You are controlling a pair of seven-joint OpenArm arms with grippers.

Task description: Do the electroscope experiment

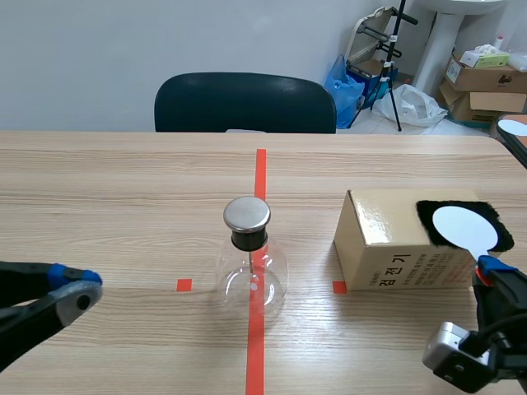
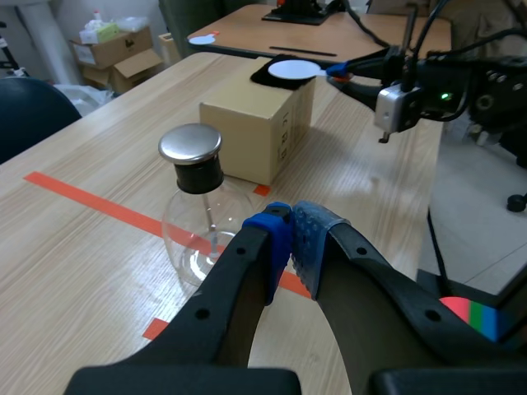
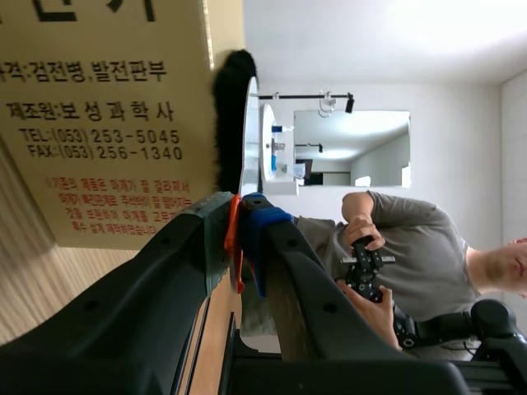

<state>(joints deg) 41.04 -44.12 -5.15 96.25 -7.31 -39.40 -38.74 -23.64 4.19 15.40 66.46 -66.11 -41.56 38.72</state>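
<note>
Disc [image 1: 465, 228] handle inside right hand [image 3: 240, 218]

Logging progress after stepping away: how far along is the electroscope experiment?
Early. Done: the right hand is shut on the white disc, which lies on black fur atop the box. In hand: that grip only. Left: lifting the disc and bringing it to the metal cap of the flask; the left hand, shut and empty, sits beside it.

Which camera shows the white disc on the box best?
Scene view: the white disc lies face-up on black fur, fully visible. Right wrist sees it edge-on; left wrist, small and distant.
</note>
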